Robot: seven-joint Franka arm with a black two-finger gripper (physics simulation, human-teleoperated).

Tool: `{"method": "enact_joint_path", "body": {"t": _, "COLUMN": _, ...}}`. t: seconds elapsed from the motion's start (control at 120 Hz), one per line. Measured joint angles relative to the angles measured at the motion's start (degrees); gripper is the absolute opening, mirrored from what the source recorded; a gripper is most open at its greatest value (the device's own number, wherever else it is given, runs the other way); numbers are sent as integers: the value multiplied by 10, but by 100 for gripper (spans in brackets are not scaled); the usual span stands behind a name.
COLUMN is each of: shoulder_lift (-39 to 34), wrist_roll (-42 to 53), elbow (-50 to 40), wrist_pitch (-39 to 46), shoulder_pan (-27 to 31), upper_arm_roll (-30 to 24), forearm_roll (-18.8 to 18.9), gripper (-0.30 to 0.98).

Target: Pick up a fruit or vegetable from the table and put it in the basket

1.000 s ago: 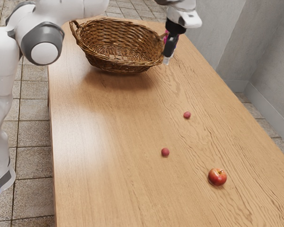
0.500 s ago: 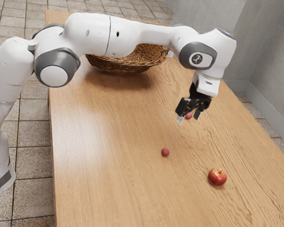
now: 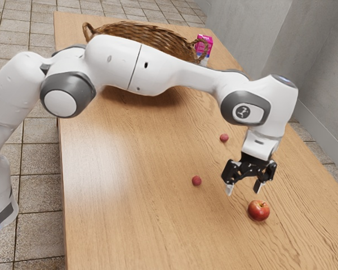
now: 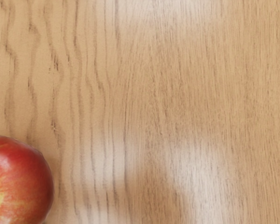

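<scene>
My gripper (image 3: 244, 191) hangs above the table in the exterior view, its two fingers apart with nothing between them. The red apple (image 3: 259, 210) rests on the wood just below and toward the exterior view's right of the fingertips. In the wrist view the apple (image 4: 19, 182) is partly cut off by the picture's edge. Two small dark-red round fruits, one (image 3: 196, 181) nearer and one (image 3: 224, 138) farther back, lie on the table. The wicker basket (image 3: 152, 35) stands at the far end, its front largely hidden behind my arm.
A pink box (image 3: 204, 45) stands beside the basket's handle at the exterior view's right. The wooden table (image 3: 129, 214) stretches between basket and apple, with a grey wall (image 3: 304, 62) along the exterior view's right.
From beside the basket, my hand has swung over the far small fruit and on toward the apple, uncovering the pink box. The fruits and basket stay where they were.
</scene>
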Motion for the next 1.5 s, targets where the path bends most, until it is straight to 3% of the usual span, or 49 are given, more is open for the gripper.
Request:
{"method": "enact_joint_path", "body": {"t": 0.558, "shoulder_lift": 55, "wrist_roll": 21, "elbow": 23, "wrist_pitch": 100, "shoulder_pan": 7, "upper_arm_roll": -3, "forearm_roll": 8, "gripper": 69}}
{"method": "enact_joint_path", "body": {"t": 1.333, "shoulder_lift": 103, "wrist_roll": 30, "elbow": 47, "wrist_pitch": 155, "shoulder_pan": 7, "upper_arm_roll": 3, "forearm_roll": 10, "gripper": 68}}
{"method": "enact_joint_path", "body": {"t": 1.5, "shoulder_lift": 112, "wrist_roll": 31, "elbow": 47, "wrist_pitch": 167, "shoulder_pan": 6, "upper_arm_roll": 5, "forearm_roll": 10, "gripper": 63}}
